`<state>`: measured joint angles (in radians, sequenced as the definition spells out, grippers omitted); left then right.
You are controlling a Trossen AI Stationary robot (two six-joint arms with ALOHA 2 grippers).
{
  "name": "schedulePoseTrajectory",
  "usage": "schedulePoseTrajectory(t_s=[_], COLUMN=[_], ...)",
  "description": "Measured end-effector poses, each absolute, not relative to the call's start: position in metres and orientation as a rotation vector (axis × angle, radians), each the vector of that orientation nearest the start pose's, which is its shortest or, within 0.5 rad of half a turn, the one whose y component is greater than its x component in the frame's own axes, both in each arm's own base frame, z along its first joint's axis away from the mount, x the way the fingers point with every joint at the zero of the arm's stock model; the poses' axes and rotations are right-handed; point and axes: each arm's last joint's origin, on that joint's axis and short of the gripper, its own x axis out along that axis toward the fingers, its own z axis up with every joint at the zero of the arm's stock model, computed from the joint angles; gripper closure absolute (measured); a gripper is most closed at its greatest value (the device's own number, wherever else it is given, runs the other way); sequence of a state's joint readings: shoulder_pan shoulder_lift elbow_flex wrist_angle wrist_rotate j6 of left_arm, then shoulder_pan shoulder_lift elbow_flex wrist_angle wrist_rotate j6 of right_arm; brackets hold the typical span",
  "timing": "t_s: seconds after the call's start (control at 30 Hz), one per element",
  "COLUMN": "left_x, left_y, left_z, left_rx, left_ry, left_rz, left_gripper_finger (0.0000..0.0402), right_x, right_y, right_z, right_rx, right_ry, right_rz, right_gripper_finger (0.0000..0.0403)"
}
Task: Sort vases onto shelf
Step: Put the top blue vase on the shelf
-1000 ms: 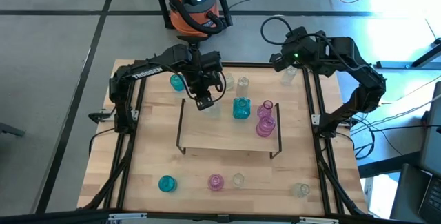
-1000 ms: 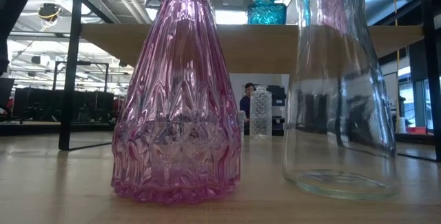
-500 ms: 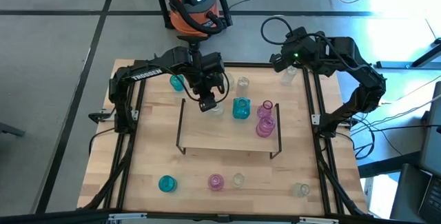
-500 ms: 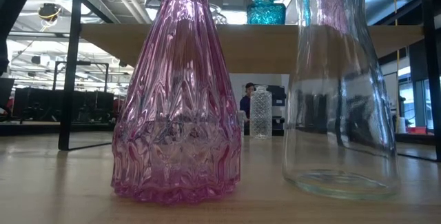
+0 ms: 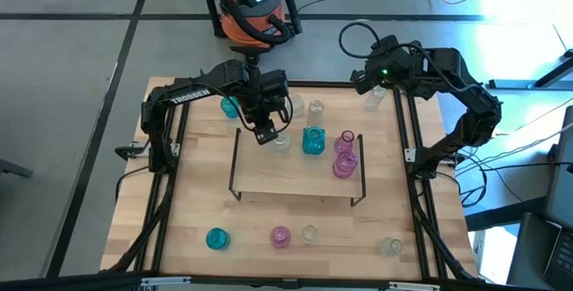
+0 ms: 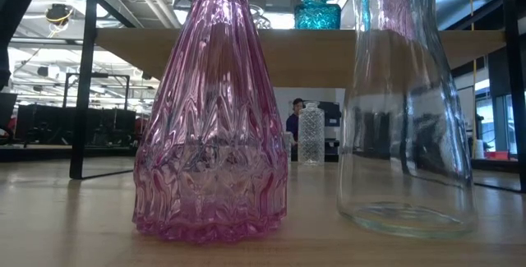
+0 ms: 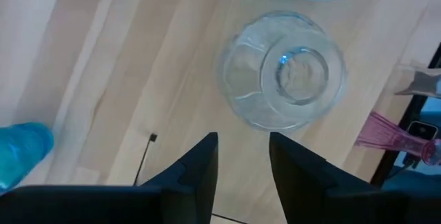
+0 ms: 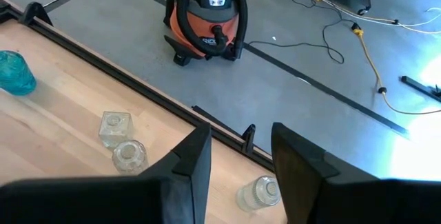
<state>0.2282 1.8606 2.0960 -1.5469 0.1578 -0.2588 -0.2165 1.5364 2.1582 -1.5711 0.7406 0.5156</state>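
Observation:
The shelf stands mid-table, a light board on a dark wire frame. On its far part stand a clear round vase, a teal vase and two pink vases. My left gripper hangs open above the shelf's far left part, pointing down. In its wrist view the clear round vase stands upright just beyond the open fingers. My right gripper waits open and high over the table's far right corner, with nothing between its fingers.
More vases stand on the table: a teal one and two clear ones behind the shelf, one clear at the far right, several along the near edge. An orange vacuum stands beyond the far edge.
My left gripper has opened and let go of the clear round vase, which stays upright on the shelf's far left part. The arm has kept its place above it.

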Motion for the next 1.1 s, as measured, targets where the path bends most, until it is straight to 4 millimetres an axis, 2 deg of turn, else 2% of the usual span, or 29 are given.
schedulePoseTrajectory(t_s=[0.87,0.97,1.1], left_x=[0.348,0.341,0.319], left_y=[0.076,0.079,0.088], left_z=[0.378,0.381,0.390], left_rx=[-0.426,-0.380,-0.325], left_ry=[1.198,1.214,1.257], left_rz=[0.236,0.329,0.464], left_gripper_finger=[0.0278,0.0278,0.0278], right_x=[0.218,0.218,0.218], right_y=[-0.068,-0.068,-0.068], right_z=[0.486,0.486,0.486], right_rx=[0.199,0.199,0.199], right_ry=[0.697,0.697,0.697], right_rz=[-1.080,-1.080,-1.079], right_gripper_finger=[0.0274,0.0274,0.0274])
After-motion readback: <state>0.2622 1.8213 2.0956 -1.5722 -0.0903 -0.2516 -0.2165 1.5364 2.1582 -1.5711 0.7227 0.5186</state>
